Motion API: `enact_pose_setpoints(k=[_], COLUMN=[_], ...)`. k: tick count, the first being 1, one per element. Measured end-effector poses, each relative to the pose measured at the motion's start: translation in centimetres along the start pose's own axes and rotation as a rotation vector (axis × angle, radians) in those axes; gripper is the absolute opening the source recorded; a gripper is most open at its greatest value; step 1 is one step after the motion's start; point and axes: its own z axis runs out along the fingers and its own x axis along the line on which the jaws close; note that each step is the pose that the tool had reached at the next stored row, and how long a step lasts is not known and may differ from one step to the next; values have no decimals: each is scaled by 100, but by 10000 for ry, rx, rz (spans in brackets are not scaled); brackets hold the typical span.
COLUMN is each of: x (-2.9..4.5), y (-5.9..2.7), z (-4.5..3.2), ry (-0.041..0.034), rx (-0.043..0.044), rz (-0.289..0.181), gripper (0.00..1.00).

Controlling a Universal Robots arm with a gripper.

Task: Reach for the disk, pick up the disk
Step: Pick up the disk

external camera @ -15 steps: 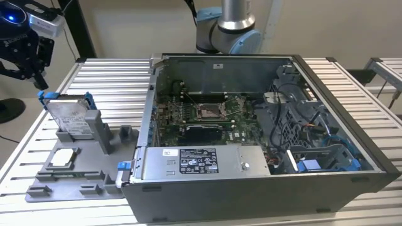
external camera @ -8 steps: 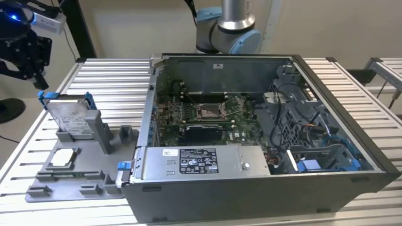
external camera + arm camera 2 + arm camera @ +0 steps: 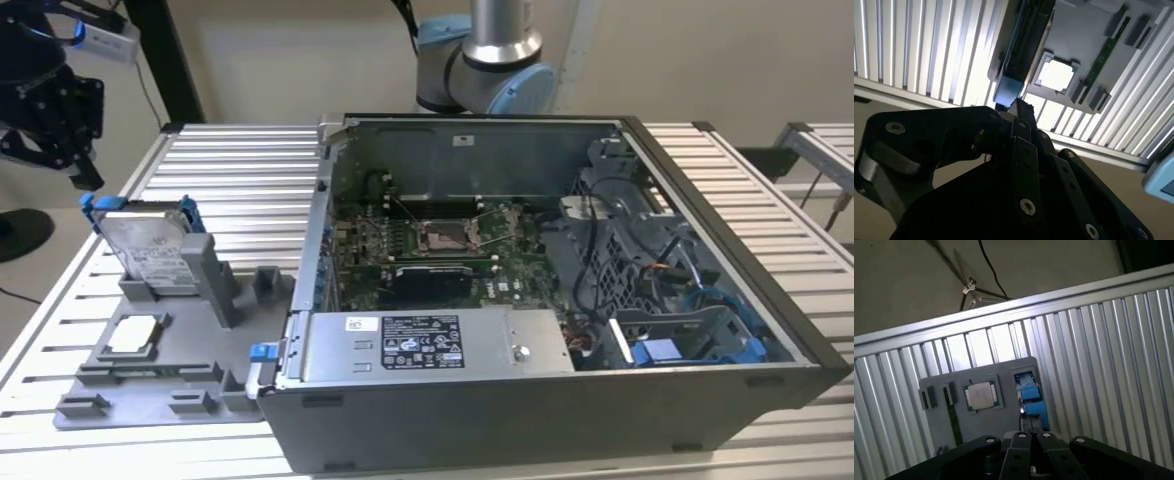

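1. Spanning the whole scene, the slatted metal worktop (image 3: 240,170) carries everything, which keeps it all at one level for the arm to approach from above.
2. Next largest is the open computer case (image 3: 534,420). It lies on its side with the panel off, so the board and bays face upward.
3. A grey fixture (image 3: 140,395) sits just beside the case, on the exterior view's left. Its moulded slots and recesses appear made to hold each part in a known pose.
4. The disk (image 3: 150,245) stands on edge in an upright slot of that fixture, label facing outward and blue rails at top and sides. Standing like this probably leaves its upper edge free for a grip from above.
5. The claw (image 3: 60,140) hangs above the disk, a little toward the exterior view's left and clearly apart from it. Both wrist views look down along it onto the fixture, which suggests it is lining up on the upper edge. It is pressed together, with nothing in it.
6. The small square chip (image 3: 134,335) lies flat in its own recess near the disk's foot, out of the approach path.
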Motion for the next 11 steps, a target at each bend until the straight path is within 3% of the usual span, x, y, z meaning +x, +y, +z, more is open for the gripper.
enact_pose_setpoints(k=[5, 11], x=[0, -2], y=[0, -7], z=[1, 0], ry=[7, 9], rx=[-8, -11], rz=[-850, -892], gripper=[0, 0])
